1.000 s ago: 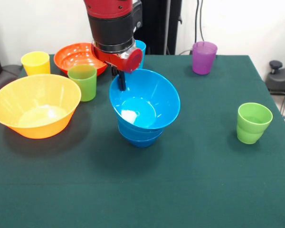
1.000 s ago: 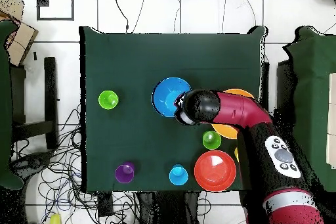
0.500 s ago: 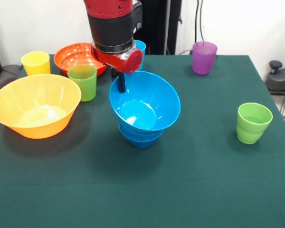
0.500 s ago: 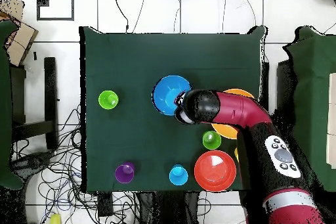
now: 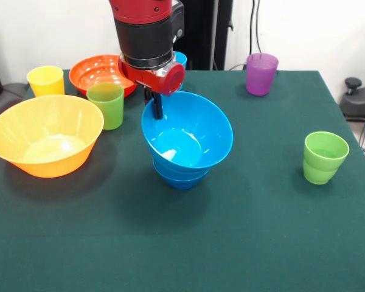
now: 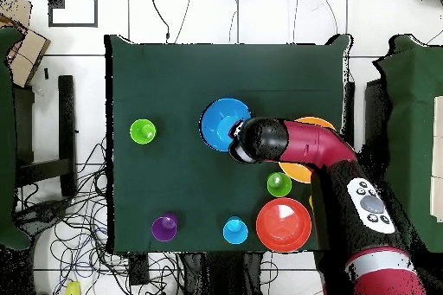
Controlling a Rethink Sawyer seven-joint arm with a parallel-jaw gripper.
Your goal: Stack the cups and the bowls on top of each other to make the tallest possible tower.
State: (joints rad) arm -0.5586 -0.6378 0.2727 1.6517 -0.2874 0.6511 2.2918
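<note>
My gripper [image 5: 157, 106] is shut on the far rim of the big light blue bowl [image 5: 188, 131], one finger inside the rim. The bowl tilts toward the camera and sits nested on two smaller blue bowls [image 5: 179, 176] at mid-table; in the overhead view this pile [image 6: 223, 123] lies beside the gripper [image 6: 235, 136]. The big yellow-orange bowl [image 5: 45, 137] stands at the left and the orange-red bowl [image 5: 97, 72] behind it. The cups stand apart: yellow [image 5: 45, 80], green [image 5: 106, 104], green [image 5: 324, 157], purple [image 5: 261, 73], and light blue [image 5: 180, 59] partly hidden behind the arm.
The green table cloth [image 5: 188, 243] covers the whole table. In the overhead view the arm [image 6: 320, 149] covers most of the yellow-orange bowl. A dark object [image 5: 356, 97] sits off the table's right edge.
The gripper and the big light blue bowl have shifted slightly to the right in the front view. The other bowls and the cups have not moved.
</note>
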